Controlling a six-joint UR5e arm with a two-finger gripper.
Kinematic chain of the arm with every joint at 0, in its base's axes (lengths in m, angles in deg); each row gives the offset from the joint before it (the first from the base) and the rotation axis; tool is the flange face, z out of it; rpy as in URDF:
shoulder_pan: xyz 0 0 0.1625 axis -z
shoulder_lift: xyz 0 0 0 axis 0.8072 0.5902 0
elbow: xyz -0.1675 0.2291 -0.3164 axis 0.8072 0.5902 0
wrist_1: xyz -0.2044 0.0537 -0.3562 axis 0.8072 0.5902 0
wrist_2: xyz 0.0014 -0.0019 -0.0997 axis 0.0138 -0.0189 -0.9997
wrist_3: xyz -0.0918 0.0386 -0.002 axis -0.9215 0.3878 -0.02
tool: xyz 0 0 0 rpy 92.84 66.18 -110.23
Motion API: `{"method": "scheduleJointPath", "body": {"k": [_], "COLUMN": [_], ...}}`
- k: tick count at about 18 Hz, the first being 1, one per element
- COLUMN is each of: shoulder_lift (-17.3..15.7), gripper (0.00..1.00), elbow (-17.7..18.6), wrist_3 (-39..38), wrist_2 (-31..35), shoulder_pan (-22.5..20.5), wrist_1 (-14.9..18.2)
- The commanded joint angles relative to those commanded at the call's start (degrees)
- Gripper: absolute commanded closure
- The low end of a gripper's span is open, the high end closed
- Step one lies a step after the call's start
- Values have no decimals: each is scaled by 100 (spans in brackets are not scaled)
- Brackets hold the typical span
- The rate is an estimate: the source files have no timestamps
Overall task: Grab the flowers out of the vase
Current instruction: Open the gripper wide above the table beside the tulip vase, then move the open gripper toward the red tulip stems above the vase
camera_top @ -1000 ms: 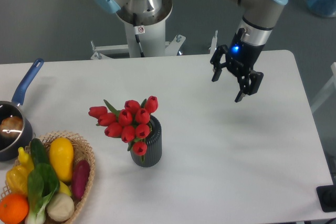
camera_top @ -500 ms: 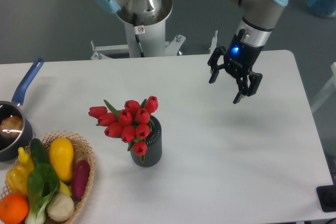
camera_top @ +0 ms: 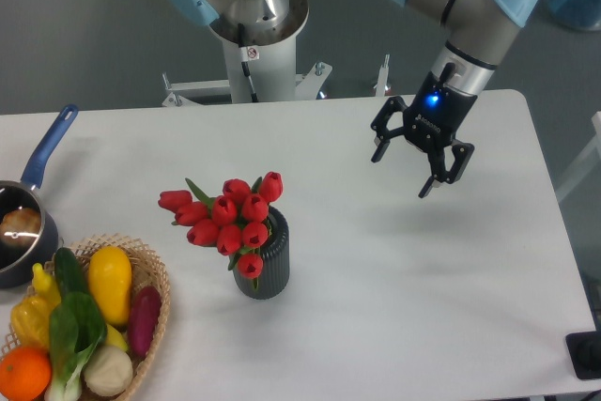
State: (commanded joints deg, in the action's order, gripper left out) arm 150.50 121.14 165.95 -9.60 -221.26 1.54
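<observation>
Down in the lower left corner sits a basket (camera_top: 150,274) full of fruit and vegetables. Just above it, at the left edge, is a dark pan (camera_top: 19,232) with a blue handle. Near the middle of the frame, the red flowers (camera_top: 225,216) stand in the vase (camera_top: 266,269) on the white table (camera_top: 394,288). Farther back, at the upper right, the gripper (camera_top: 402,174) hangs over the table, well apart from the flowers. Its two fingers are spread wide and hold nothing.
</observation>
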Motion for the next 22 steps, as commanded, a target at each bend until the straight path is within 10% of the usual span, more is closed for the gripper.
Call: {"method": "scheduleJointPath", "body": {"k": [22], "shoulder_lift": [-483], "gripper": [0], "elbow": [149], "wrist_3": [-949], "wrist_2": [-985], "shoulder_pan": [834], "wrist_1": [167]}}
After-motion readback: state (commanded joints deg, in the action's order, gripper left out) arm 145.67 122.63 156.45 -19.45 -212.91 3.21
